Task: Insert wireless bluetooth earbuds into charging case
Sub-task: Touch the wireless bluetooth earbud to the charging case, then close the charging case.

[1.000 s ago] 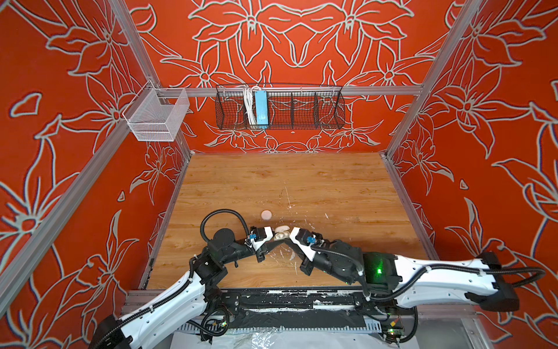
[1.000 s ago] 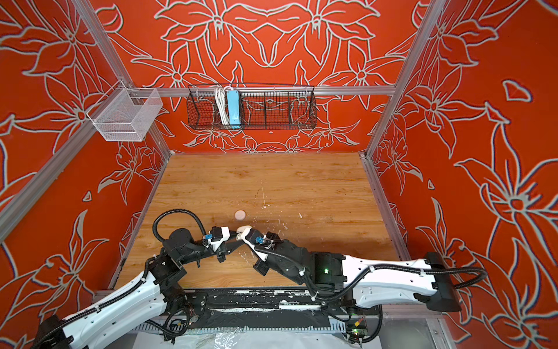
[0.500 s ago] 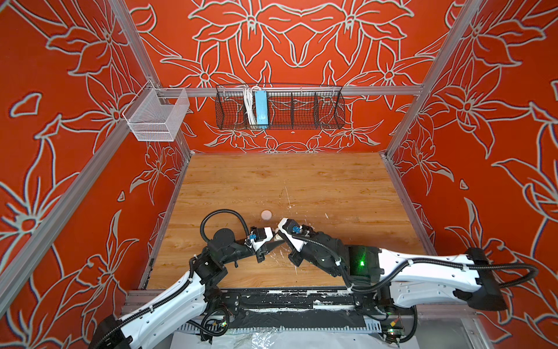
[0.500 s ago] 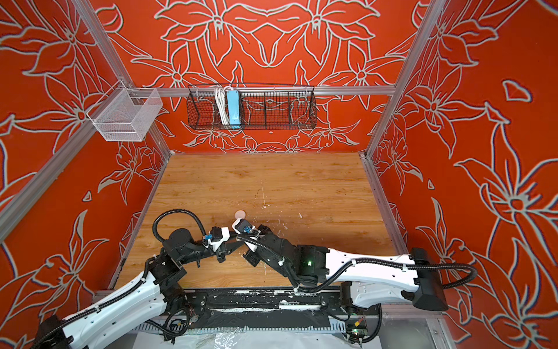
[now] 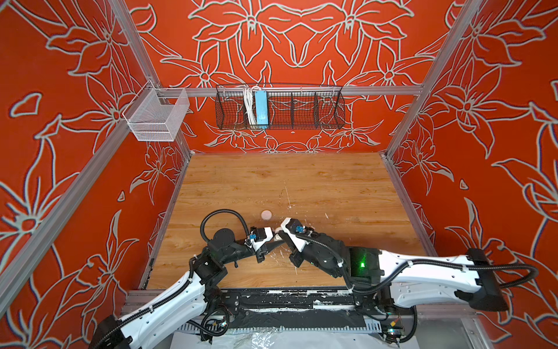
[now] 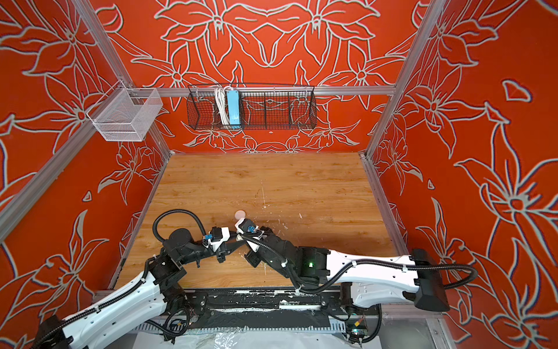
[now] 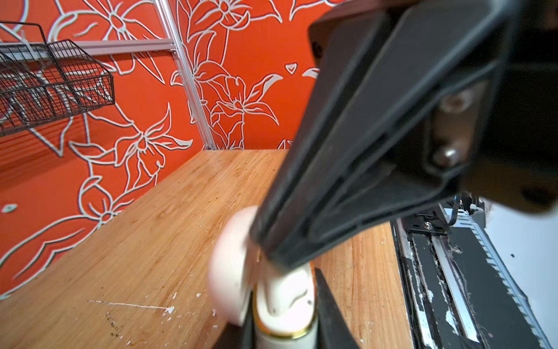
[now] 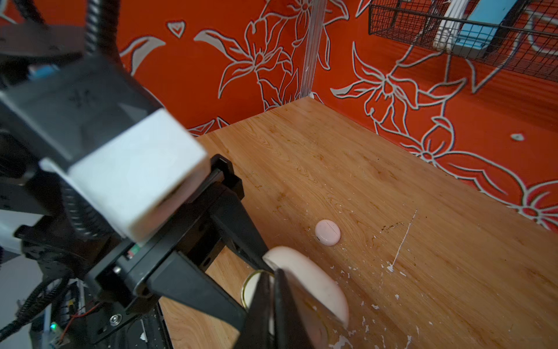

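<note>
Now, in both top views, the right tool [image 5: 280, 235] has moved only a little over the last second and meets the left tool [image 5: 274, 241] tip to tip at the near middle of the tabletop [image 5: 302, 181]. I read this as the placing step under way. A closed round case [image 5: 266, 214] lies just beyond them, apart from both. On the back wall a black wire basket [image 5: 279, 105] holds a blue block [image 5: 261, 107] and a white cable [image 5: 248, 105]. The white mesh basket [image 5: 157, 116] on the side wall shows nothing inside. From the left wrist, the left tool is clenched on the charging case [image 7: 283, 340], whose lid [image 7: 229, 272] is swung open. One earbud [image 7: 287, 297] sits in the well, right at the right tool's tips. From the right wrist, those jaws stand nearly together; whether they pinch the earbud or have let go I cannot tell. No other earbuds show.
</note>
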You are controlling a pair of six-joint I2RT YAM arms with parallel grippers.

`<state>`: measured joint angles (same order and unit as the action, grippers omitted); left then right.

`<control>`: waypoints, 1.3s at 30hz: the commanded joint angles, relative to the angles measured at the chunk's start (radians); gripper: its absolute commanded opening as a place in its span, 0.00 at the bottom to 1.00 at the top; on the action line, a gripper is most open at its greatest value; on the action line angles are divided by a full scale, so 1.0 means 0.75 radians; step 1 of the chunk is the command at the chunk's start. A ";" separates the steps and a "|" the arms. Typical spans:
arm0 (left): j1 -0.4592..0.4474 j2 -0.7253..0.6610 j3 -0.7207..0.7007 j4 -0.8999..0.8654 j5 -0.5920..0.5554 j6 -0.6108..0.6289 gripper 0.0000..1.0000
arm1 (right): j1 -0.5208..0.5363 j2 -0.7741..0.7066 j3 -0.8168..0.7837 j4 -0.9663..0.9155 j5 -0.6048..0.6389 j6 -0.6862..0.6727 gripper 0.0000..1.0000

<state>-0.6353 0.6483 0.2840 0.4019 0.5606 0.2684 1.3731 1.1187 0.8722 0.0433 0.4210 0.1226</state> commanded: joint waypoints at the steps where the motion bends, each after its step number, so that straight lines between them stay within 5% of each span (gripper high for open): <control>1: -0.004 0.003 0.027 0.055 0.017 0.010 0.00 | -0.024 -0.106 0.028 -0.055 0.067 0.013 0.24; 3: -0.004 0.007 0.028 0.056 0.030 0.016 0.00 | -0.070 -0.125 0.077 -0.151 0.094 0.058 0.32; 10: -0.006 0.040 0.042 0.064 0.141 0.037 0.00 | -0.296 -0.035 0.188 -0.408 -0.019 0.251 0.33; 19: -0.006 0.094 0.075 0.031 0.144 0.036 0.00 | -0.301 0.087 0.183 -0.377 -0.346 0.201 0.33; 34: -0.006 0.103 0.074 0.029 0.065 0.021 0.00 | -0.268 0.004 -0.041 -0.283 -0.698 0.236 0.31; 39: -0.006 0.109 0.079 0.022 0.052 0.014 0.00 | -0.266 -0.057 -0.051 -0.329 -0.542 0.267 0.32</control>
<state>-0.6418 0.7361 0.3084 0.3244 0.6239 0.2802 1.1584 1.0973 0.8627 -0.1127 -0.0067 0.2970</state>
